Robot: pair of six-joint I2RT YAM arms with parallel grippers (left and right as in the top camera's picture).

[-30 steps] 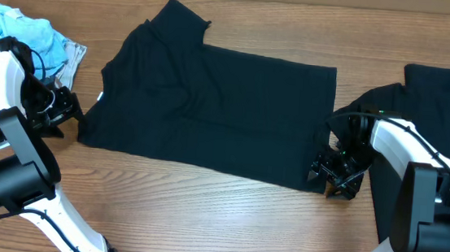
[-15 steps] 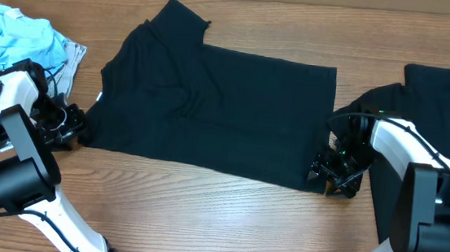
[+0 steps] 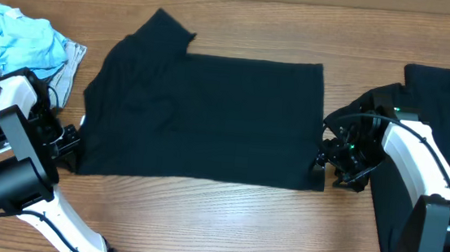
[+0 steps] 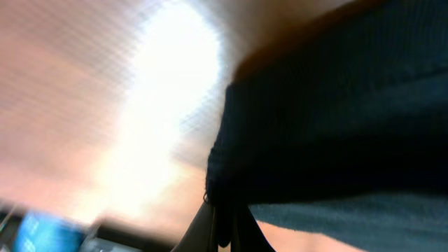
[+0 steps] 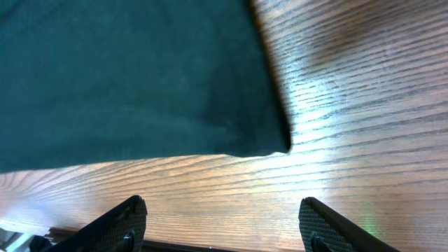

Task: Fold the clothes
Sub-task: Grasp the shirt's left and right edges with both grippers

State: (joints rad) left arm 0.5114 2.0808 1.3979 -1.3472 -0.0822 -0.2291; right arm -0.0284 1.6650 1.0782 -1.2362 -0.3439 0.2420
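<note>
The left wrist picture is looking very blurry, so only dark cloth and bright wood are showing clearly there; at the bottom of it the left gripper (image 4: 222,227) is squeezing tight shut, and its tips are pinching an edge of the black T-shirt (image 4: 336,119); from above, that left gripper (image 3: 68,149) is sitting at the lower left corner of the shirt, and its dark tips are hard to pick out against the dark cloth; the second black T-shirt (image 3: 447,105) at the right side of the frame is getting cut off by the picture's edge and is partly hiding under the right arm; the black T-shirt (image 3: 209,116) is lying flat in the middle of the table (image 3: 216,223), with its long side running left to right; one sleeve (image 3: 164,27) is poking toward the upper left, and the straight bottom edge is facing right; the right gripper (image 3: 328,163) is waiting just beside the shirt's lower right corner; in its own picture the right gripper (image 5: 222,204) is standing wide open, its fingers (image 5: 126,224) are holding nothing, and the shirt corner is lying on the wood just past them; a light blue cloth (image 3: 16,34) is lying bunched up in the upper left.
</note>
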